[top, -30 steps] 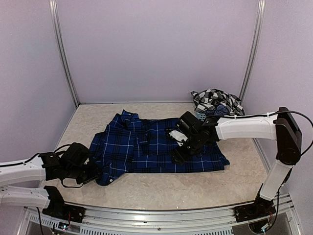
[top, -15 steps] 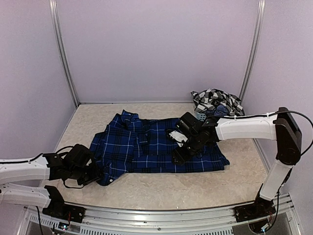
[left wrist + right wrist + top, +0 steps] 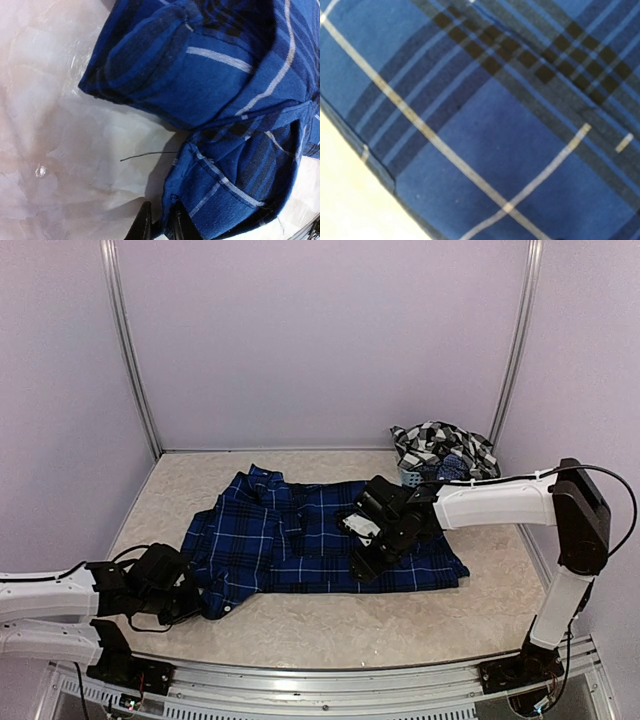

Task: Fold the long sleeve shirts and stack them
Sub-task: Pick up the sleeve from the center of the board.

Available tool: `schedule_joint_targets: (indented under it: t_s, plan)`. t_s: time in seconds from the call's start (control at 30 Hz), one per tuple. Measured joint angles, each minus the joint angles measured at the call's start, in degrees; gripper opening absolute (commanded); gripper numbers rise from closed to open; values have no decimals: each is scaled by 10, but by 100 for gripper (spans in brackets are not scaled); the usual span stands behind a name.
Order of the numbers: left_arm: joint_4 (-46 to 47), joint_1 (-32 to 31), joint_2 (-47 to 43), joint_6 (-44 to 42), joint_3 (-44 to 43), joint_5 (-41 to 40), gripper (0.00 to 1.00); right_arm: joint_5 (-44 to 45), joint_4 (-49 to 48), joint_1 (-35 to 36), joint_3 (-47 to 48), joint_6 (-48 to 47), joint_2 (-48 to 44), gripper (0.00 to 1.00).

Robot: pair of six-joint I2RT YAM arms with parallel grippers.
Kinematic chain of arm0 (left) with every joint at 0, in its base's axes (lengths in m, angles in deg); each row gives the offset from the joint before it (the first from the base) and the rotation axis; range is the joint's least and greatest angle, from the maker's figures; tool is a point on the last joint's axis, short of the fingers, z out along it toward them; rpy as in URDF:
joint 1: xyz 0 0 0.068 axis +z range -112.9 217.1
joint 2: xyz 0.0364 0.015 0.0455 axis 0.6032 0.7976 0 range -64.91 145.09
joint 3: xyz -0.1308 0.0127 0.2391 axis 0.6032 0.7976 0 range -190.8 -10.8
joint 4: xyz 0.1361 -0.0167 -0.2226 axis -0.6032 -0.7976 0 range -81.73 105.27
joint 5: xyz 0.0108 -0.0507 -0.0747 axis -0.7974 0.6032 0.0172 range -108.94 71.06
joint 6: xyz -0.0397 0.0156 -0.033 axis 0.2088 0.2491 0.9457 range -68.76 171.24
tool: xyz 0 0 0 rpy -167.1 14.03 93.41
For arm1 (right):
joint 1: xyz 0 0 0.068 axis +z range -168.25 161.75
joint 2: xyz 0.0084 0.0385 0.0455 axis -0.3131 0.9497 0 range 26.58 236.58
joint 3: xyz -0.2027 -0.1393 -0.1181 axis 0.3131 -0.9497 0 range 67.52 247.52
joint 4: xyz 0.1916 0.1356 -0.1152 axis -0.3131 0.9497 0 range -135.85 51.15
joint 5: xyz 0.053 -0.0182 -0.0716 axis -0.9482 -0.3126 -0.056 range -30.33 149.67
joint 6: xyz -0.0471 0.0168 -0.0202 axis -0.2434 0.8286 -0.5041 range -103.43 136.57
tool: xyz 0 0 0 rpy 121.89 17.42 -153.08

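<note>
Across the marbled table [image 3: 330, 625], the navy plaid shirt [image 3: 300, 540] lies partly folded, my left gripper [image 3: 161, 231] pinching its near-left corner, my right gripper [image 3: 365, 562] on it, closure untellable; the checked shirt [image 3: 440, 445] waits far right.

Pale lilac panels close the space: a back wall [image 3: 320, 340] across the top, side walls [image 3: 50, 390] left and right; thin metal uprights [image 3: 128, 350] mark the rear corners; beige marbled tabletop [image 3: 350, 625] below, evenly lit; an aluminium rail [image 3: 330, 680] along the bottom edge.
</note>
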Motion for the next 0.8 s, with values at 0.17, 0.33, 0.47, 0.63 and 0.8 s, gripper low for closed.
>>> schedule_joint_targets:
  t_s: [0.17, 0.33, 0.47, 0.63, 0.8]
  plan:
    - [9, 0, -18, -5, 1, 7, 0, 1, 2, 0, 1, 0, 0, 58]
    - [13, -9, -28, -7, -33, 39, 0, 2, 7, 0, 7, 0, -1, 60]
    - [27, -23, -52, -2, -106, 73, 0, -6, 6, 0, 18, 1, -9, 60]
    - [79, -26, -54, -1, -215, 102, 0, -40, -5, 0, 31, 5, -44, 66]
    - [146, -27, 2, -1, -271, 122, 0, -64, -36, 5, 41, 15, -95, 73]
